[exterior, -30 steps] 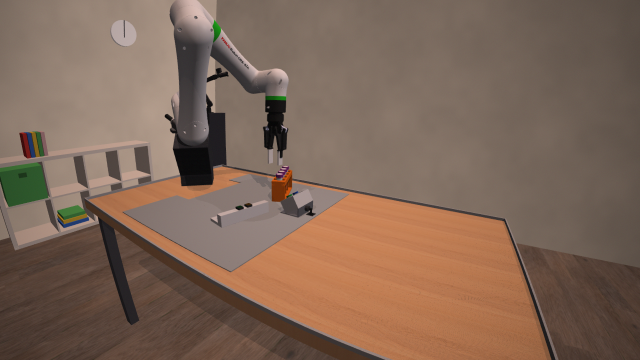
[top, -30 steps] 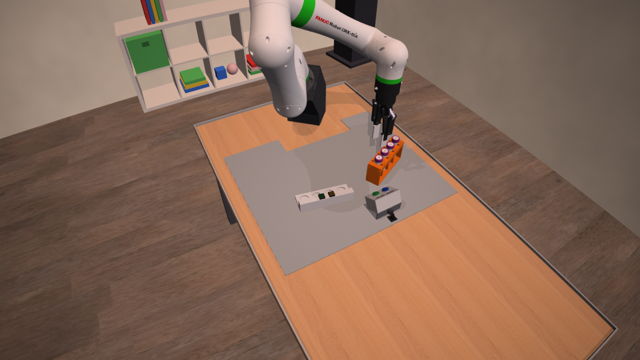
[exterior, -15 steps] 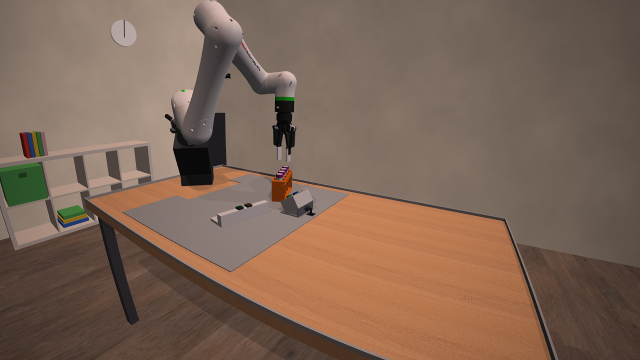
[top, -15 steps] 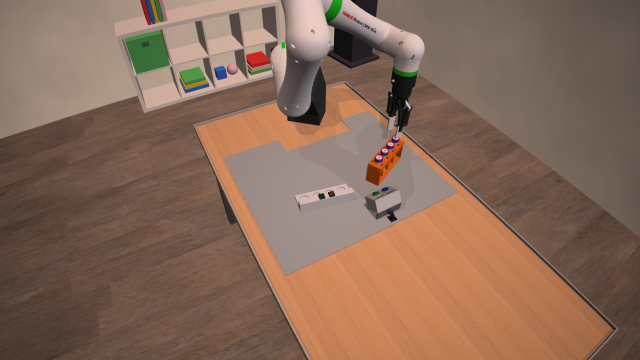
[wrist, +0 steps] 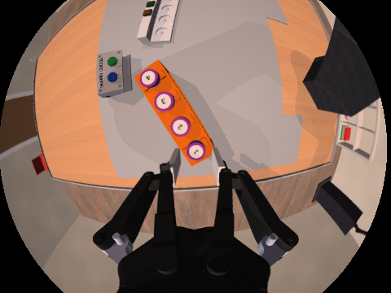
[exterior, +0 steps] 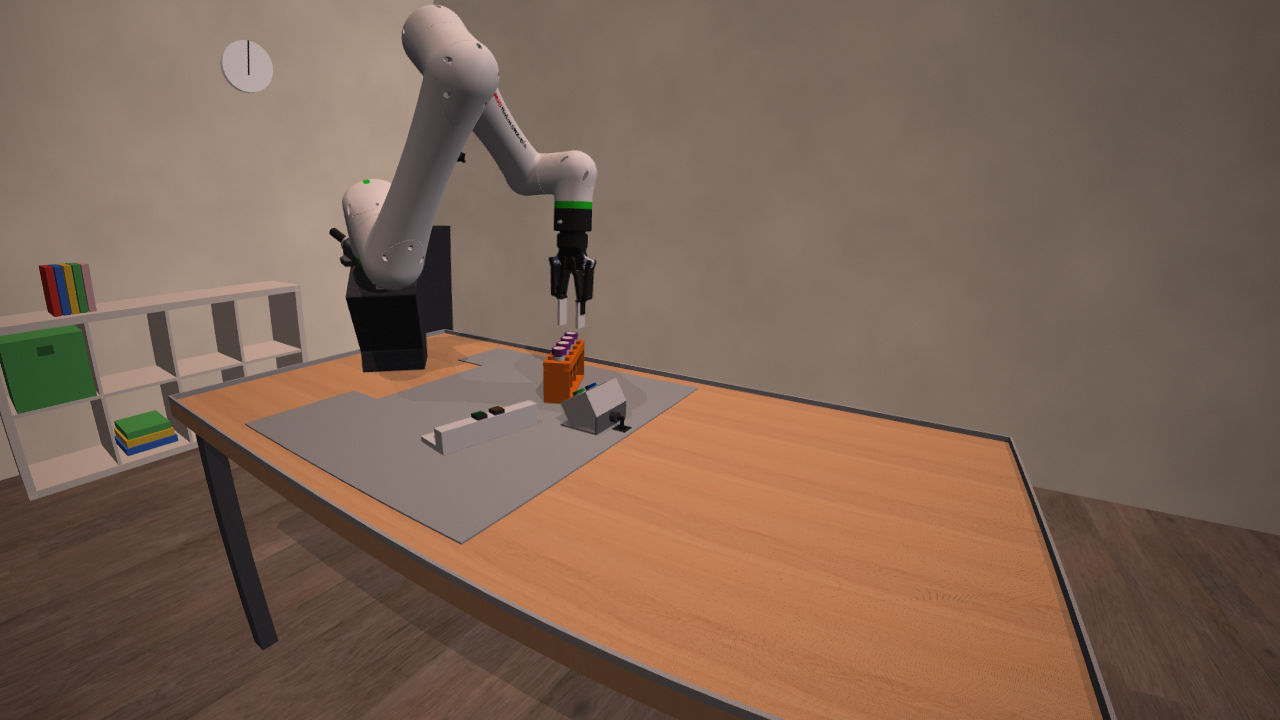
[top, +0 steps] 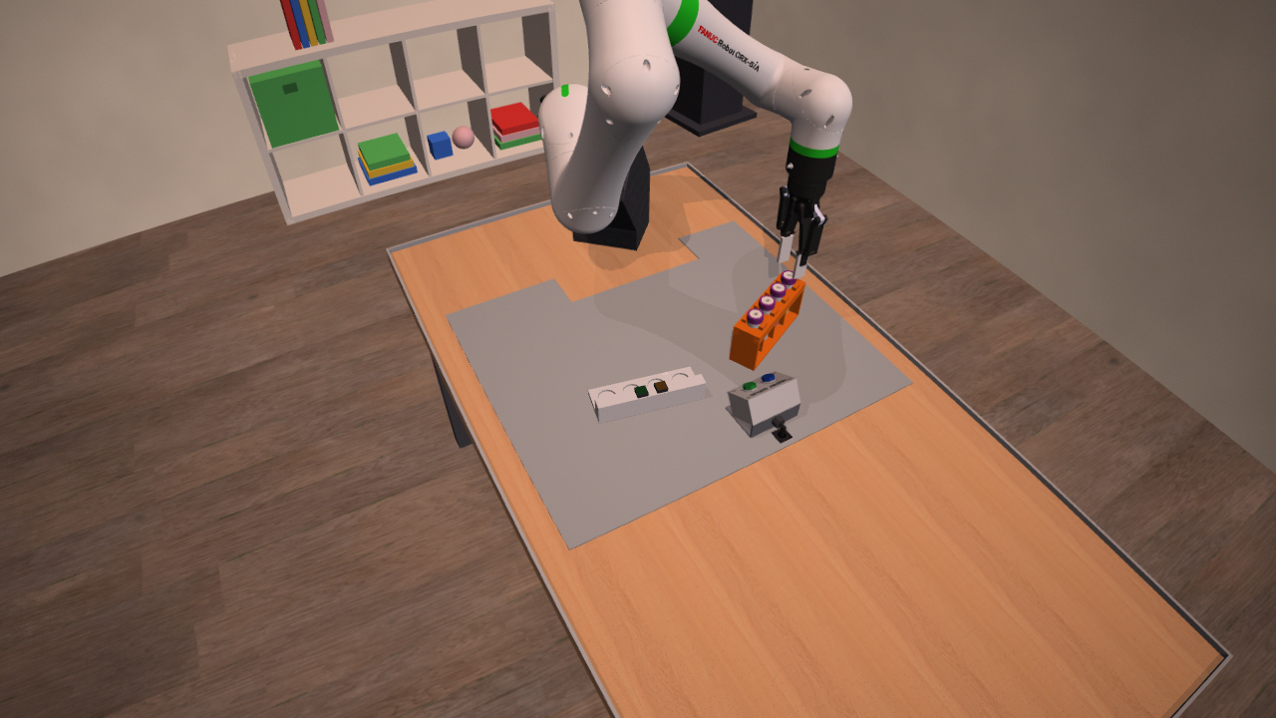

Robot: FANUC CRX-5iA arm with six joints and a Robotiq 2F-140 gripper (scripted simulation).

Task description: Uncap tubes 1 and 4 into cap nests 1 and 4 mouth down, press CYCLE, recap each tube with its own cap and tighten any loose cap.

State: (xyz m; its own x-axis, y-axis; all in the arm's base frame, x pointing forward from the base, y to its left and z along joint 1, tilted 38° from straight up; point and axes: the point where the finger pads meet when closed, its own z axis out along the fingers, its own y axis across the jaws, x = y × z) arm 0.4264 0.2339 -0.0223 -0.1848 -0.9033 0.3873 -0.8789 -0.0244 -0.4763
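Standing in a row in the orange block-shaped decapping station [top: 766, 332], four tubes each wear a purple cap with a white dot on top; the cap at the far end [wrist: 195, 151], nearest the arm's base, sits right under the black two-finger gripper [top: 793, 260]. The gripper hangs above that cap without touching it, its pale fingers [exterior: 562, 311] pointing straight down, partly spread with only air between them. In the wrist view the two fingers flank the end cap, one on either side of the station's end.

The station rests on a grey mat [top: 552, 446] spread over the wooden tabletop [top: 892, 553], near the mat's edge on the side of the bare wall. Just beside the station's other end sits a small grey desk [top: 765, 410] carrying a green key [wrist: 112, 62] and a blue key [wrist: 112, 77]. Farther along the mat lies the long white cap tray [top: 644, 399] with four round nests, all vacant, and behind them two small dark lamps [top: 650, 388], neither plainly glowing.

The white arm [exterior: 429, 161] rises from a black pedestal [exterior: 386, 353] at the tabletop's end. Behind it, against the wall, stands a pale shelf unit [top: 392, 26] holding coloured boxes and books.
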